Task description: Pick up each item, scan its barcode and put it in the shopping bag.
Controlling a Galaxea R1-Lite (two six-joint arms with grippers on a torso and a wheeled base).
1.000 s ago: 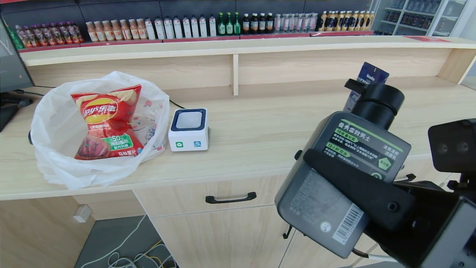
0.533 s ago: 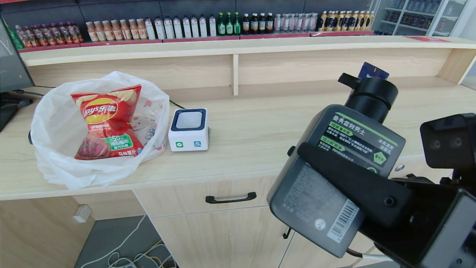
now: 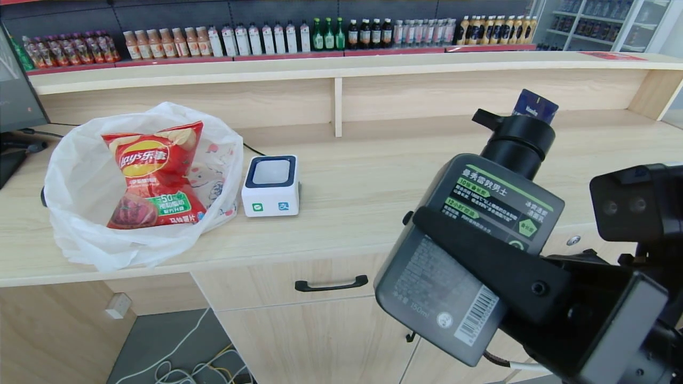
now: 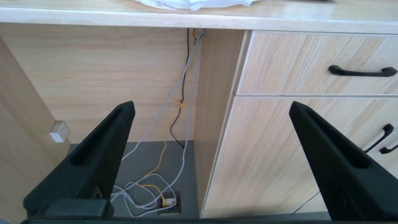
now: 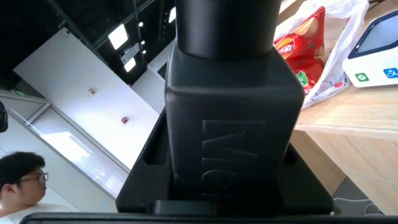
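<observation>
Light wood counter [image 3: 363,181] ahead; my right pincer [image 3: 427,224] clamps the dark grey flat plastic bottle [image 3: 432,282], black cap up, barcode label facing me, off the counter's front edge; my left pincer [image 4: 211,112] hangs spread.

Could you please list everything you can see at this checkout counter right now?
shopping bag: one, white, on the counter's left side, open
chips packet: one, red, standing in the shopping bag
scanner: one, white with blue trim, on the counter just right of the bag
bottle: one, dark grey with black cap, held tilted in front of the counter's right part
carton: one, blue, behind the bottle's cap
counter: one, light wood
drink bottles: many, mixed colours, on the back shelf
monitor: one, dark, far left
drawer handles: several, black, on the cabinet front
cables: several, white and yellow, on the floor
left gripper: black, jaws open, low by the cabinet
right gripper: black, jaws shut on the bottle
</observation>
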